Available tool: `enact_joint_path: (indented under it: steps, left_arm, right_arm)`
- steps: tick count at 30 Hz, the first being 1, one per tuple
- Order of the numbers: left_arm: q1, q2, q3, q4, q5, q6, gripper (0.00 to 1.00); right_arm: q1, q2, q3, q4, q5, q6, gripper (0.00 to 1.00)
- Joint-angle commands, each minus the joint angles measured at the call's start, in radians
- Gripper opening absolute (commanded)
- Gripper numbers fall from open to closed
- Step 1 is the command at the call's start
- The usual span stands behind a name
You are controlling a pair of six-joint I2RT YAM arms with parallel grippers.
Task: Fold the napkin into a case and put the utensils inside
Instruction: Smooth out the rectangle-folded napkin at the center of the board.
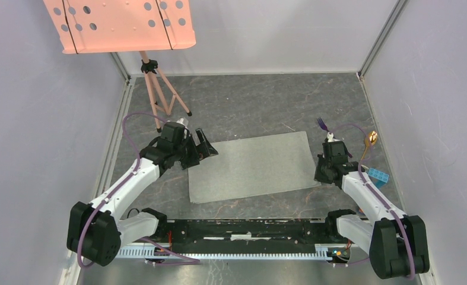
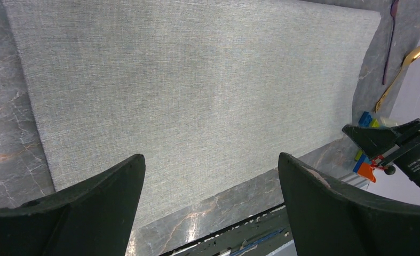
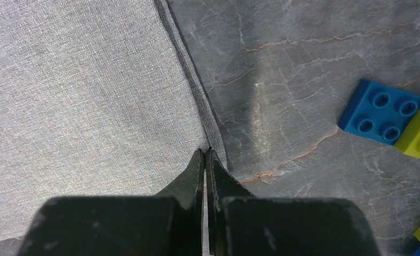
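Hanging wide open at the napkin's (image 1: pixel 251 166) 9 o'clock edge, the left jaws are gripping nothing; the cloth is lying flat, folded over, on the bench (image 1: pixel 248 101); the right jaws are pinching shut on its 3 o'clock hem; fork (image 1: pixel 321 123) and spoon (image 1: pixel 370 142) are waiting outside.

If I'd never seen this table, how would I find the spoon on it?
Start at the big grey napkin lying flat in the middle and look past its far right corner. The spoon lies there, further right than the fork. Its gold bowl sets it apart from that all-purple fork and the blue block just nearer the robot.
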Motion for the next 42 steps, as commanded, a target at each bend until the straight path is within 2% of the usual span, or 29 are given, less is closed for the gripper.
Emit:
enact_joint_path:
  steps: [1, 4, 5, 9, 13, 17, 22, 24, 31, 33, 38, 40, 42]
  left_arm:
    - [-0.005, 0.014, 0.000, 0.015, -0.010, 0.026, 1.00]
    - [-0.003, 0.043, 0.021, 0.020, -0.012, 0.029, 1.00]
    - [-0.003, 0.057, 0.031, 0.026, -0.015, 0.031, 1.00]
    - [0.017, 0.143, 0.069, 0.048, -0.041, 0.040, 1.00]
    - [0.058, 0.208, 0.089, 0.107, -0.088, 0.021, 1.00]
    - [0.094, 0.293, 0.107, 0.166, -0.122, 0.001, 1.00]
    - [0.133, 0.385, 0.128, 0.208, -0.122, -0.006, 1.00]
    - [0.136, 0.411, 0.134, 0.223, -0.127, -0.003, 1.00]
    - [0.140, 0.482, 0.146, 0.239, -0.170, -0.003, 1.00]
    - [0.145, 0.499, 0.148, 0.232, -0.194, -0.008, 1.00]
    - [0.161, 0.517, 0.155, 0.209, -0.252, -0.003, 1.00]
    - [0.161, 0.515, 0.179, 0.180, -0.269, 0.021, 1.00]
    - [0.161, 0.500, 0.202, 0.151, -0.272, 0.041, 1.00]
  right_arm:
    - [0.000, -0.022, 0.010, -0.031, 0.069, 0.002, 0.00]
    - [0.002, -0.024, -0.006, -0.029, 0.084, 0.009, 0.00]
    - [0.000, -0.024, -0.009, -0.023, 0.083, 0.008, 0.03]
    - [0.003, -0.007, 0.027, -0.024, 0.059, -0.022, 0.25]
    - [0.013, -0.010, 0.131, 0.003, 0.005, -0.087, 0.49]
    - [0.014, 0.038, 0.147, 0.259, -0.274, -0.122, 0.74]
    - [0.010, 0.298, 0.248, 0.458, -0.444, -0.081, 0.75]
    - [0.009, 0.368, 0.280, 0.532, -0.451, -0.085, 0.74]
    - [-0.026, 0.594, 0.379, 0.604, -0.458, -0.156, 0.68]
    - [-0.048, 0.644, 0.371, 0.622, -0.416, -0.172, 0.68]
    - [-0.054, 0.700, 0.406, 0.543, -0.299, -0.256, 0.68]
    - [-0.033, 0.671, 0.430, 0.507, -0.268, -0.271, 0.69]
    - [0.001, 0.630, 0.483, 0.393, -0.204, -0.294, 0.72]
